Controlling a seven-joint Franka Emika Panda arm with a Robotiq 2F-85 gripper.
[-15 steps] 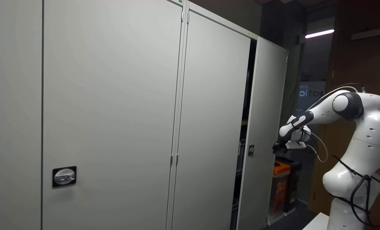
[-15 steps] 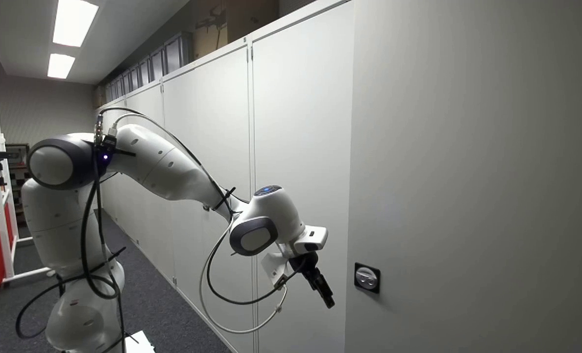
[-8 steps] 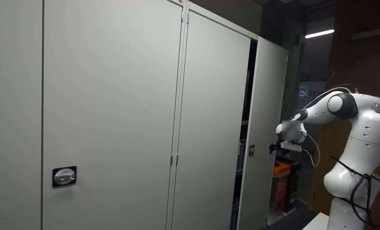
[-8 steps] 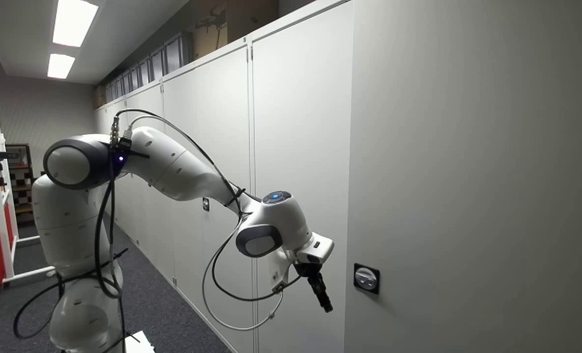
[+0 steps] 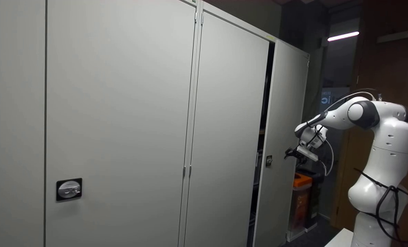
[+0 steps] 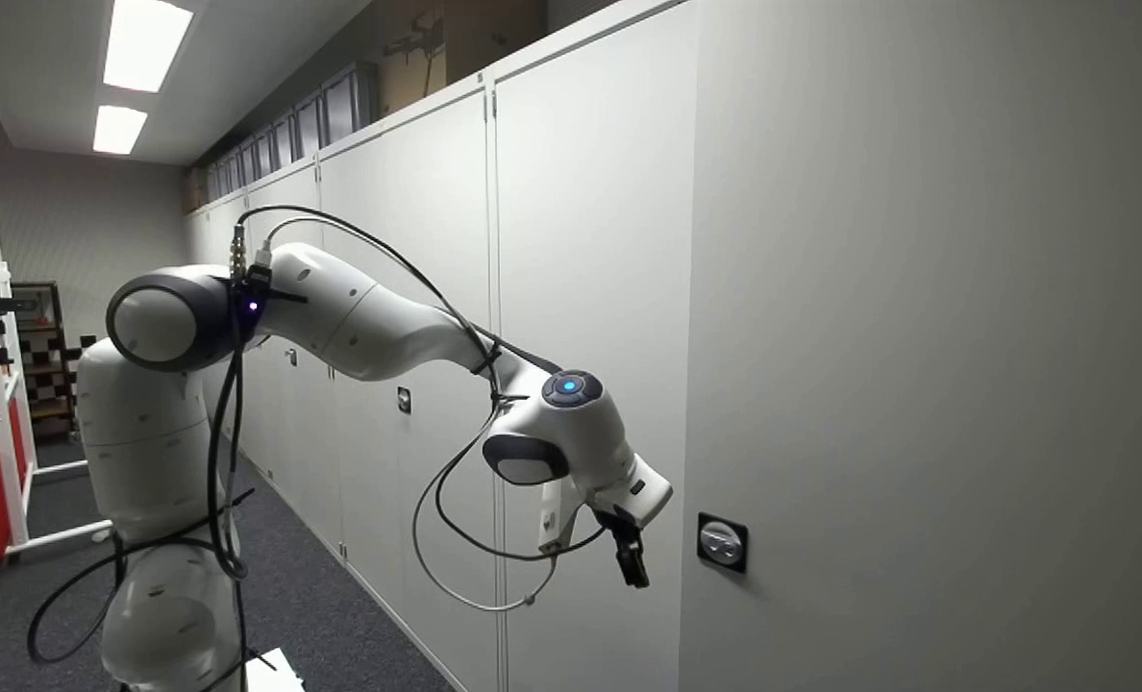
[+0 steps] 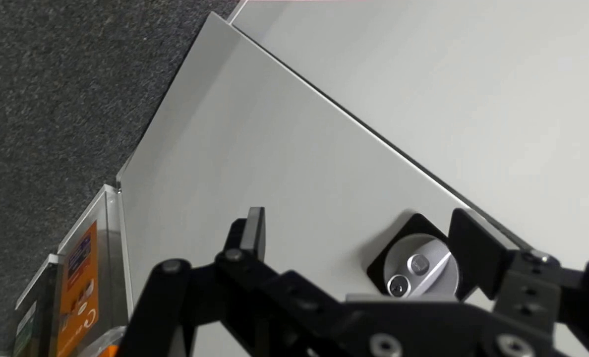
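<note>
A grey cabinet door [image 5: 288, 103] stands slightly ajar, with a dark gap along its free edge; it also fills the right side of an exterior view [image 6: 917, 288]. Near that edge is a round silver latch handle [image 7: 421, 267] on a black square plate, seen in both exterior views too [image 5: 269, 161] [image 6: 722, 543]. My gripper [image 7: 367, 235] is open, with nothing between its fingers. In the wrist view the right finger [image 7: 478, 248] overlaps the plate's side; whether they touch I cannot tell. From outside, the gripper [image 6: 634, 567] appears apart from the handle.
Orange-topped [image 5: 302, 180] and dark [image 5: 314, 178] bins stand beside the ajar door's hinge side. A neighbouring cabinet door [image 5: 228, 103] lies across the gap. Loose cables [image 6: 427, 538] hang from the arm. Dark carpet [image 7: 61, 99] covers the floor.
My arm has reached towards the ajar door, and the wrist has turned, bringing the gripper closer to the handle. The door's free edge appears to have shifted very slightly. The gripper stays open.
</note>
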